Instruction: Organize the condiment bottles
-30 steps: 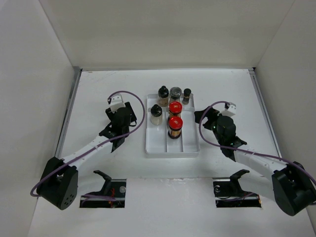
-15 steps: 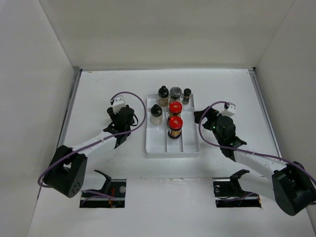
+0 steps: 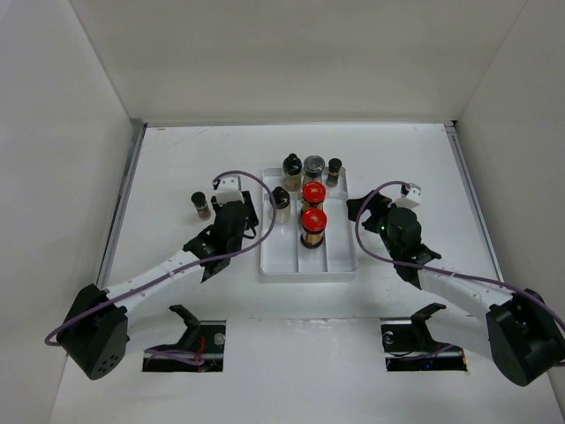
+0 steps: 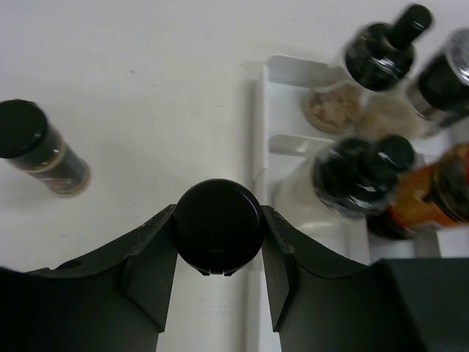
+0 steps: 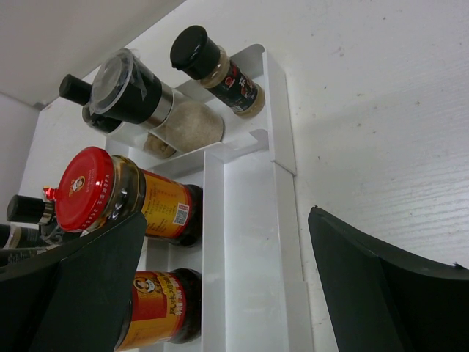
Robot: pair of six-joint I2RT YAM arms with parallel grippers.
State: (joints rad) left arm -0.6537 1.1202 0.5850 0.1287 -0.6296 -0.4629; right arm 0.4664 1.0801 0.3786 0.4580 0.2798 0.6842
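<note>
Left wrist: black-capped jar point(image 4: 218, 226) beside tray rim point(image 4: 258, 125).

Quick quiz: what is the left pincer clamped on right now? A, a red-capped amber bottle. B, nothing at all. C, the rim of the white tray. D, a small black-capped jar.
D: in the left wrist view the left pincer presses against both sides of a black-capped jar, just outside the left wall of the white tray.
</note>
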